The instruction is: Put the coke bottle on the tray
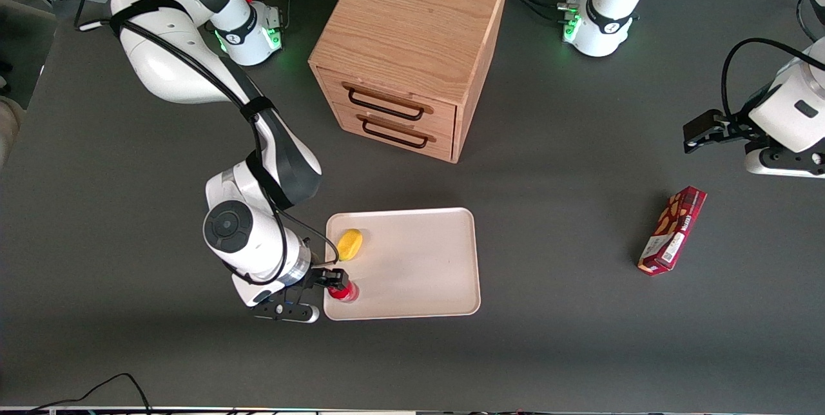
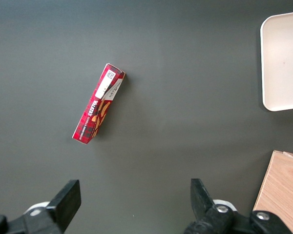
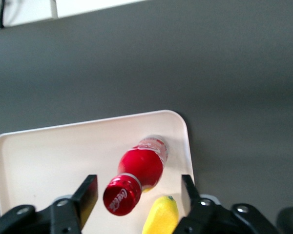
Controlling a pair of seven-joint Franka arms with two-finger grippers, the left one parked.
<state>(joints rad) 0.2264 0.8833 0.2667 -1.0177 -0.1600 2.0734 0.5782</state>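
From the front, the coke bottle stands upright on the tray, at the tray corner nearest the working arm, nearer the camera than the yellow fruit. So the placing looks done; only backing away seems left.

In the right wrist view, the claw is wide open, its fingers apart on either side of the bottle, not touching it.
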